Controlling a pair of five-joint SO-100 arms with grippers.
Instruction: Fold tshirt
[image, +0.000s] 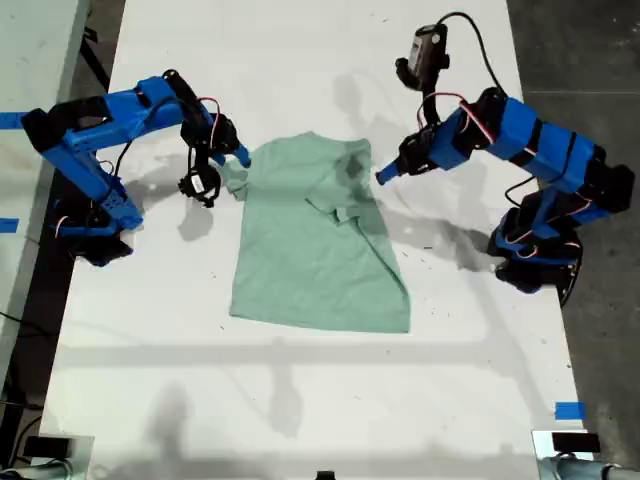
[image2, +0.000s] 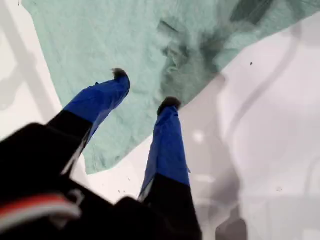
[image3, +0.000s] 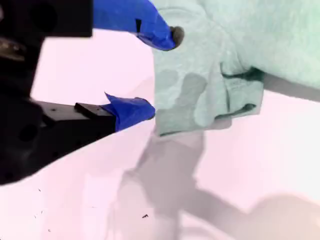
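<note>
The pale mint-green tshirt lies flat in the middle of the white table, with one sleeve folded in over its body. The arm at the exterior view's right carries my first gripper. It is open, both fingertips hovering over the shirt's edge near a creased fold. At the exterior view's left, my second gripper is also open. It sits beside the short sleeve that sticks out from the shirt, one fingertip over the cloth. Neither gripper holds anything.
Both arm bases stand on the table, at the exterior view's left and right. A blue tape mark is near the front right corner in the exterior view. Dark floor borders the table on that view's right.
</note>
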